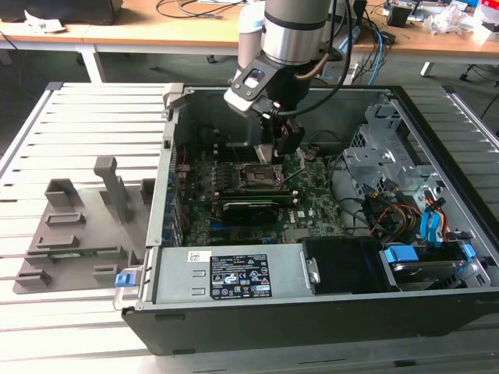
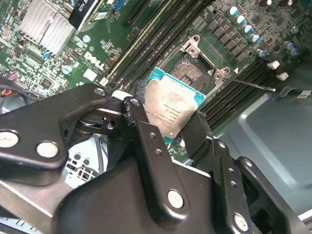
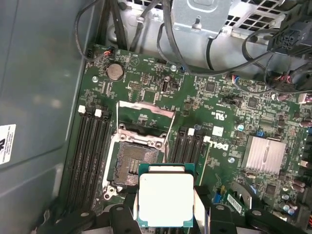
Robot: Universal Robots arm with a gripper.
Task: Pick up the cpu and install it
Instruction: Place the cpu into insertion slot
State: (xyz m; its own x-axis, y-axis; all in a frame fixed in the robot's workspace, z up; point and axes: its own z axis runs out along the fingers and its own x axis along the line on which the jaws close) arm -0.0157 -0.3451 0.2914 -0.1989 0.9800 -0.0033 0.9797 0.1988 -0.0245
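End effector [image 2: 168, 119] clamped on cpu [image 2: 171, 105] by two opposite edges; faint print on its metal top. Cpu held in air close to the open socket [image 3: 138, 157]. Arm [image 1: 292, 31] points down into the case [image 1: 312, 319]. Printed label [image 1: 238, 276] on the case's grey panel.

Bright, even overhead room light. Inside of computer case [image 1: 312, 319] shaded, soft shadows on circuit board [image 1: 312, 206]. Chip [image 3: 165, 197] top washed out pale in first wrist view. Mild sheen on arm [image 1: 292, 31].
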